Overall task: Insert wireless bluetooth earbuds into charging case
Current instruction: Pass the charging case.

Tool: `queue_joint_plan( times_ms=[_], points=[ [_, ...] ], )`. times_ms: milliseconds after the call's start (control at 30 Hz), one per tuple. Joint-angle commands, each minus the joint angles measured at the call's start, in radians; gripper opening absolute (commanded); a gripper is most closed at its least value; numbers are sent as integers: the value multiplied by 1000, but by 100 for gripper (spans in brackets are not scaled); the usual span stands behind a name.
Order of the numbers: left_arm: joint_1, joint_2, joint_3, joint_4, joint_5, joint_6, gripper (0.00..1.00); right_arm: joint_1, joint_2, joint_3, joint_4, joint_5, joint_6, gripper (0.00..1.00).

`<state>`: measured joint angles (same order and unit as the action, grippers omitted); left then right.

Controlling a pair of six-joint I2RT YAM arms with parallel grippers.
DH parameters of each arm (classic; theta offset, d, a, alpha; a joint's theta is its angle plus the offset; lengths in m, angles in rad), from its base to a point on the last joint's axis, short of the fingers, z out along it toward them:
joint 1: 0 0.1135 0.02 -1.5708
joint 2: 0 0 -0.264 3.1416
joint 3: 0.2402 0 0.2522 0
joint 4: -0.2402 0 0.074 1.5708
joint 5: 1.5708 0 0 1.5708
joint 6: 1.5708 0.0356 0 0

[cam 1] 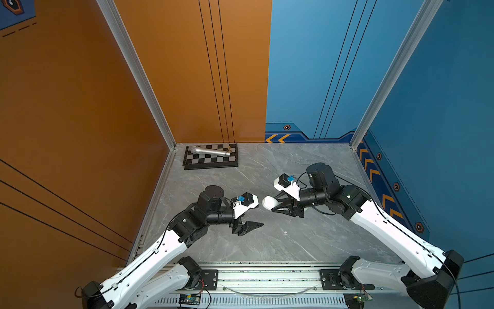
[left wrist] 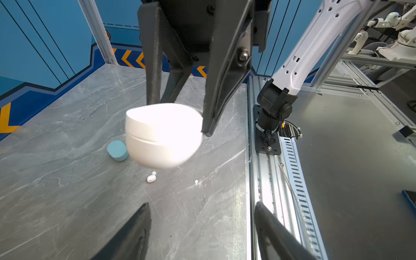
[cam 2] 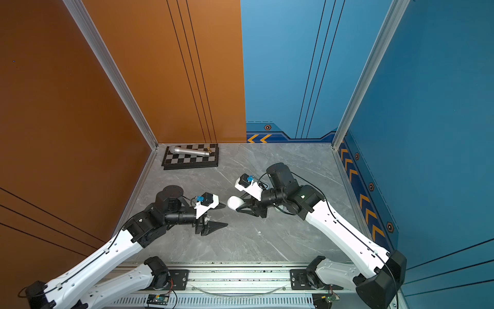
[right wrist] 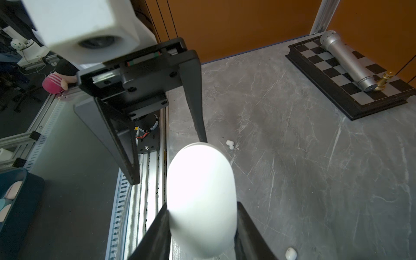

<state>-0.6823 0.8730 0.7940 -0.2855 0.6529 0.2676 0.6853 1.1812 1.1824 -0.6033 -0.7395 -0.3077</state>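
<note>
White oval plastic charging case [left wrist: 164, 135], lid closed, clamped in right end effector [cam 1: 274, 205]; left end effector [cam 2: 226, 214] spread wide; teal oval case [left wrist: 117, 150] closed.

The left arm [cam 1: 149, 258] and the right arm [cam 1: 395, 235] are stretched forward and bent in toward each other, so that the two grippers are faced tip to tip. The left gripper [cam 1: 260, 215] is kept with its jaws spread wide and nothing between them; its fingers [left wrist: 132, 234] are seen well apart in the left wrist view. The right gripper [cam 1: 274, 205] is clamped on a white case [cam 1: 267, 202], which is pinched between its fingers [right wrist: 155, 234] and projects beyond their tips, just ahead of the left gripper.
</note>
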Motion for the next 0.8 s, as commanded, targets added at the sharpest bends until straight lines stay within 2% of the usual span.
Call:
queue_joint_plan(
  times_ms=[0,67,300,467,767],
  points=[
    [-7,4,12,59,41,35,72,10,11,39,-87,-19,-35,26],
    [-5,7,-3,150,58,-7,72,41,15,43,-100,-16,-40,26],
    [-3,46,1,247,105,-88,65,66,38,66,-113,-14,-42,26],
    [4,57,-1,233,138,-94,56,71,51,85,-112,-9,-41,26],
    [16,36,-5,179,145,-91,57,74,50,104,-118,-23,-31,26]
  ],
)
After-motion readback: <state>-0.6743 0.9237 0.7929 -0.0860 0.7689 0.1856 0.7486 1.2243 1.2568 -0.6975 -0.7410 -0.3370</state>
